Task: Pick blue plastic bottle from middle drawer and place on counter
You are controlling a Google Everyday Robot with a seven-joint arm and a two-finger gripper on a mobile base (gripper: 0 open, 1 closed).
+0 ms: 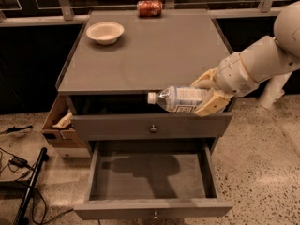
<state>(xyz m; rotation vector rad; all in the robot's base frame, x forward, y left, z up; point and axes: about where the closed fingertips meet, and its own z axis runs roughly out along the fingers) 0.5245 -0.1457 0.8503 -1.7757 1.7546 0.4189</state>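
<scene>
My gripper (206,94) is shut on the blue plastic bottle (176,99). The bottle lies on its side, white cap pointing left, in the air in front of the counter's front edge and above the shut upper drawer. My white arm reaches in from the right. The middle drawer (152,207) is pulled open below; its grey floor holds nothing, only the shadow of the arm and bottle. The counter (150,55) spreads behind the bottle.
A white bowl (105,32) sits at the counter's back left. A red soda can (149,8) lies at its back edge. The upper drawer (152,125) is closed. A cardboard box (61,125) stands left of the cabinet. Cables and a black pole (28,191) lie on the floor at left.
</scene>
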